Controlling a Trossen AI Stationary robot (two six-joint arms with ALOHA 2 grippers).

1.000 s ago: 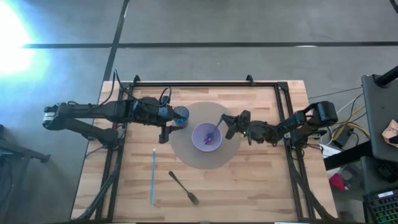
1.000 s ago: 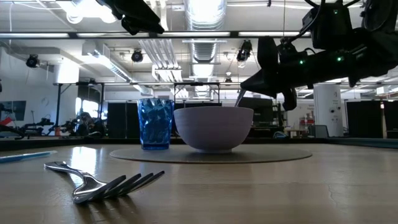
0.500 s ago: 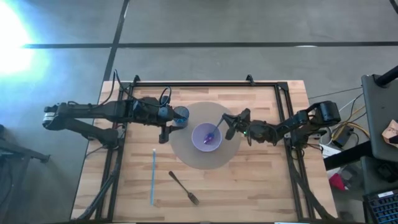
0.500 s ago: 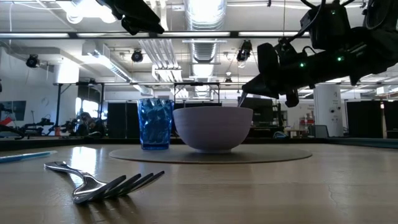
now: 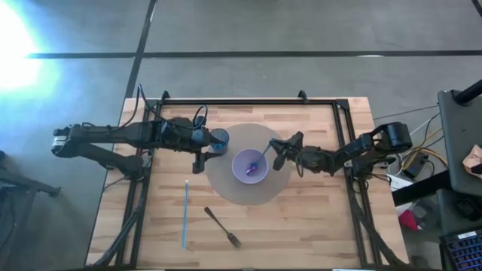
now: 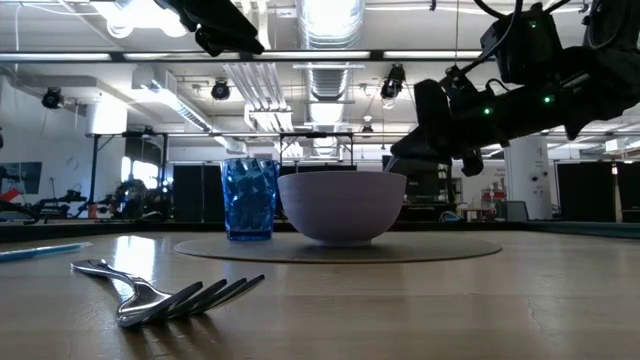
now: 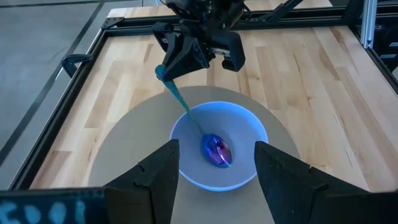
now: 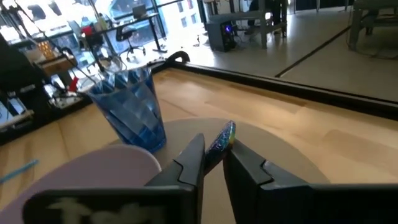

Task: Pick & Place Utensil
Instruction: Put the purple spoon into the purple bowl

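A lilac bowl (image 5: 238, 156) (image 6: 342, 205) stands on a round grey mat (image 5: 226, 188). An iridescent purple-and-teal spoon (image 7: 216, 150) lies with its head inside the bowl and its handle slanting up over the rim. My right gripper (image 5: 280, 148) (image 8: 213, 155) is at the bowl's right side, shut on the spoon. My left gripper (image 5: 199, 159) (image 7: 216, 148) hovers open and empty at the mat's left side, next to a blue ribbed cup (image 5: 219, 138) (image 6: 250, 198). My right gripper pinches the spoon's handle at its free upper end (image 8: 224, 138) (image 7: 169, 78) between the two fingers. It comes from the table's right, slanting down. The spoon hangs slanted below the fingers, its head (image 7: 216, 150) down inside the bowl; whether the head rests on the bottom, I cannot tell.
A metal fork (image 5: 223, 227) (image 6: 170, 295) lies on the wood near the front edge, and a light blue straw (image 5: 184, 214) lies to its left. A black rail frame (image 5: 248, 101) borders the table. Bare wood lies right of the mat.
My right gripper has sunk slightly beside the bowl and eased toward the table's right. The spoon handle has sunk with it, and only a short piece of it still shows above the rim in the low view. The left arm has kept still.
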